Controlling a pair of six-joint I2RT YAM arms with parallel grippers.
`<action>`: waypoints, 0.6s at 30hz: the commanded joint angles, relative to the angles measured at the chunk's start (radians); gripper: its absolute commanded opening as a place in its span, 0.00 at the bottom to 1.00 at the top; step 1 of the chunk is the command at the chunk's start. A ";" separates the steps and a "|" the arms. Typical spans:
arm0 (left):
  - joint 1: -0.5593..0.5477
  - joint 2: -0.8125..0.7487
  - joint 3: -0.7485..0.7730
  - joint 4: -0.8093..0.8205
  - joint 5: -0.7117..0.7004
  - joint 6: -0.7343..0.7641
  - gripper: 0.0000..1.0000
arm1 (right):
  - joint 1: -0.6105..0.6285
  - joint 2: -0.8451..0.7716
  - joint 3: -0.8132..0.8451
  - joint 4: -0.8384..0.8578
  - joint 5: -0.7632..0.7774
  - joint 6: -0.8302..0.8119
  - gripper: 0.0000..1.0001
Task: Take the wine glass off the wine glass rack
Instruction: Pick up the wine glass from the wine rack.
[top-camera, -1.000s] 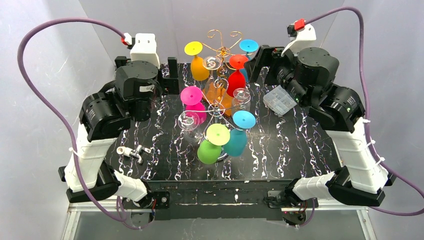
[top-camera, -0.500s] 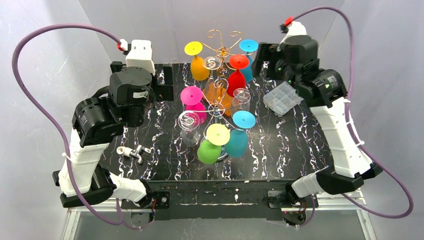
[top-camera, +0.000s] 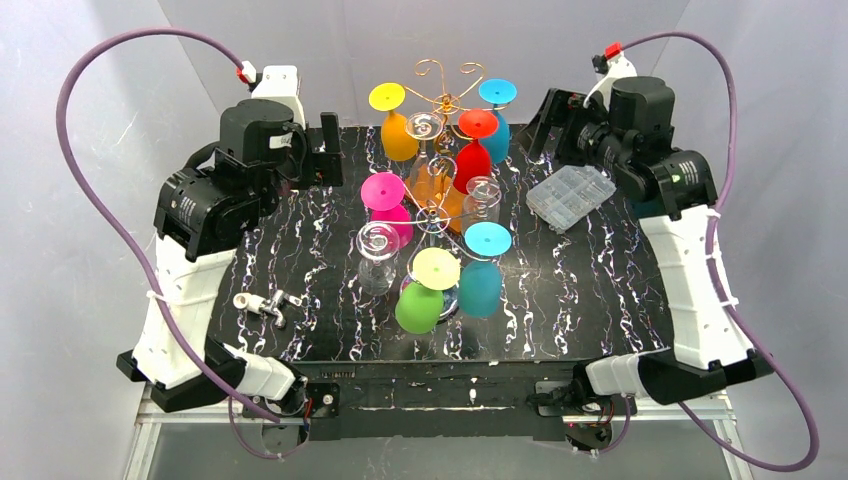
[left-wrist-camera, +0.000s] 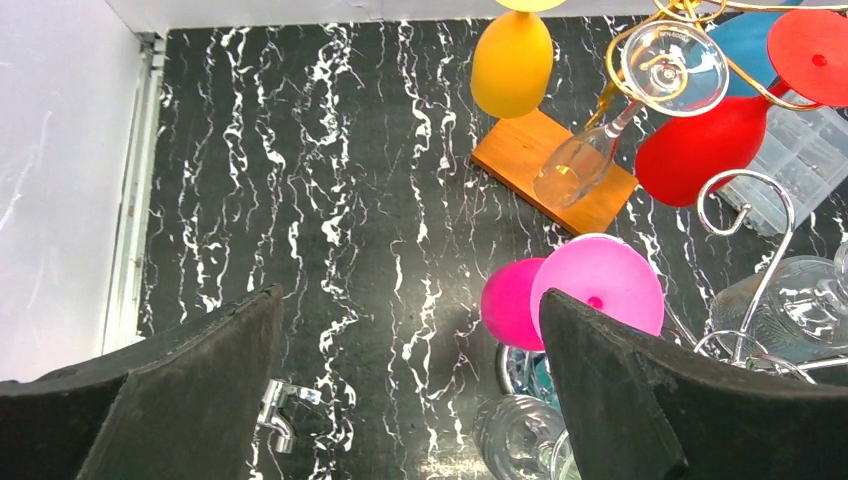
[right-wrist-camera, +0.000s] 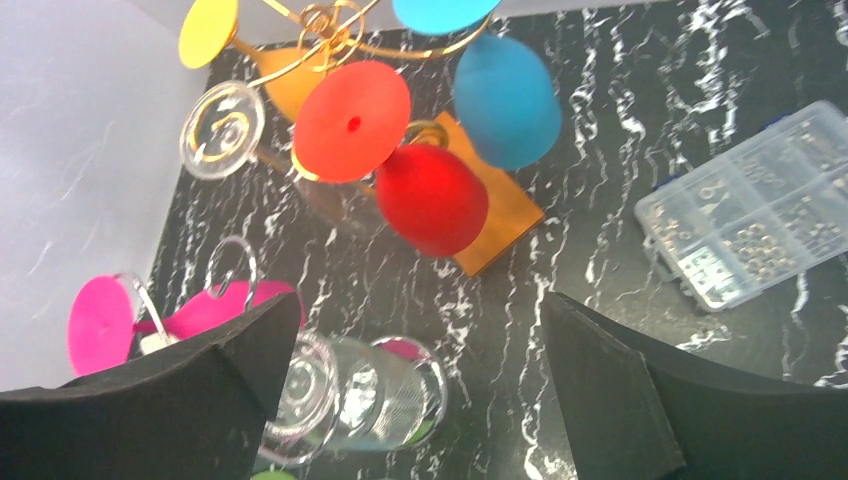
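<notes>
The wine glass rack (top-camera: 444, 92), a gold wire tree with curled arms, stands at the table's middle back. Wine glasses hang on it upside down: yellow (top-camera: 398, 128), red (top-camera: 472, 160), blue (top-camera: 497, 97) and a clear one; pink (top-camera: 386, 200), green (top-camera: 420, 298), teal (top-camera: 482, 276) and clear ones (top-camera: 378, 255) hang on a silver rack in front. My left gripper (top-camera: 326, 150) is open and empty, high at the rack's left; in its wrist view (left-wrist-camera: 410, 385) the pink glass (left-wrist-camera: 598, 298) is by its right finger. My right gripper (top-camera: 553, 125) is open and empty at the rack's right, above a clear glass (right-wrist-camera: 375, 395) and near the red glass (right-wrist-camera: 428, 198).
An orange wooden block (left-wrist-camera: 552, 170) lies flat under the rack's back side. A clear plastic compartment box (top-camera: 570, 197) lies right of the rack. A small chrome fitting (top-camera: 262, 304) lies at the front left. Grey walls close in both sides and the back.
Both arms have straightened and lowered, and their wrists now sit at the far corners beside the rack. The glasses and the rack have not moved.
</notes>
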 joint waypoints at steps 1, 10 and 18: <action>0.057 -0.009 -0.027 0.017 0.156 -0.012 0.99 | -0.005 -0.080 -0.078 0.084 -0.130 0.045 1.00; 0.100 -0.021 -0.087 0.037 0.242 -0.031 0.99 | -0.006 -0.101 -0.186 0.132 -0.300 0.123 0.86; 0.109 -0.031 -0.118 0.037 0.268 -0.035 0.99 | 0.000 -0.088 -0.188 0.090 -0.321 0.062 0.86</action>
